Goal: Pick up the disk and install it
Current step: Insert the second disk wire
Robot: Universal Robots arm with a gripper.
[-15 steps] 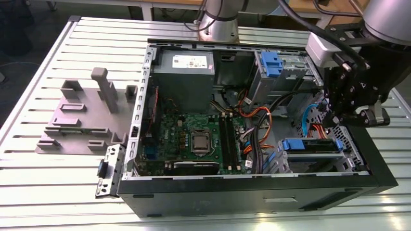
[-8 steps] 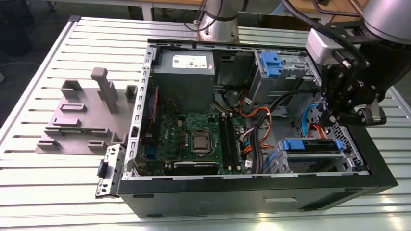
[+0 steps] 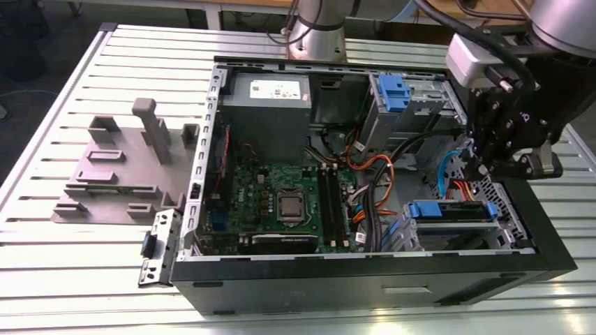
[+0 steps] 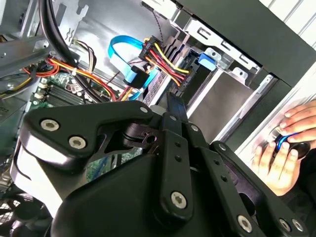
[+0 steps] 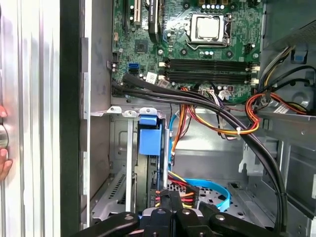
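A slatted metal table (image 3: 56,230) carries an open computer case (image 3: 373,279), with a grey plastic holder (image 3: 116,171) to the exterior view's left. The disk (image 3: 451,211) sits in the drive cage at the case's near right corner, blue bracket visible. The gripper (image 3: 479,167) hovers just above it, fingers closed together, holding nothing.

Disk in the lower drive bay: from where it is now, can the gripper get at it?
Probably yes. The gripper hangs inside the open case, just above the bay where the disk sits with its blue bracket showing. Orange and blue cables run close by and might snag.
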